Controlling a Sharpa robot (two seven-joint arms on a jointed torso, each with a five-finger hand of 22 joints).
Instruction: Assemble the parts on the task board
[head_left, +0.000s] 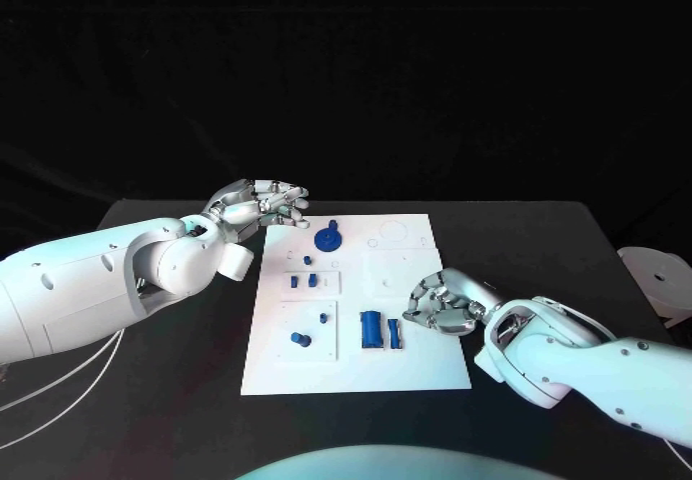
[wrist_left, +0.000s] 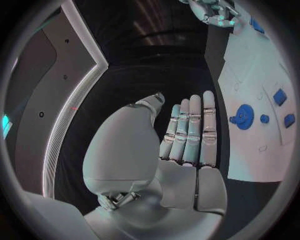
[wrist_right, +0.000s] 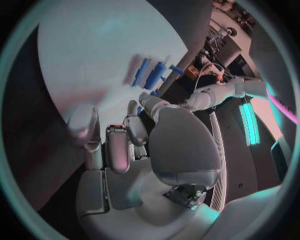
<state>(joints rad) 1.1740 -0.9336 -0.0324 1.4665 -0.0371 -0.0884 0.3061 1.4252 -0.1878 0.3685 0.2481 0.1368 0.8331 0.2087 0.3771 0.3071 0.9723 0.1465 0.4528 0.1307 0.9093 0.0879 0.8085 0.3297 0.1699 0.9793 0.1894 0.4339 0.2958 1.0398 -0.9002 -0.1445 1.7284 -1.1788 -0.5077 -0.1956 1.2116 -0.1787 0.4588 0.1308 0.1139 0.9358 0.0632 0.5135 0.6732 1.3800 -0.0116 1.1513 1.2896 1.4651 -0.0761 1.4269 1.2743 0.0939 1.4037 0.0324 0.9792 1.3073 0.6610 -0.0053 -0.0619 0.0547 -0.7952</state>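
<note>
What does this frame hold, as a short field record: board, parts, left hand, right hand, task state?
board: white rectangular task board on the black table
parts: blue round gear-like disc near the far edge; blue ribbed cylinder nearer the robot; small blue pieces between
left hand: silver left hand at the board's far left corner, fingers apart, holding nothing
right hand: silver right hand over the board's right edge, fingers curled, apparently holding nothing
task state: parts lie loose

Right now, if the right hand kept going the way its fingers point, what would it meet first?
Probably the blue cylinder part lying on the task board: the right hand points toward it, nothing between. Its height above the board is unclear.
</note>
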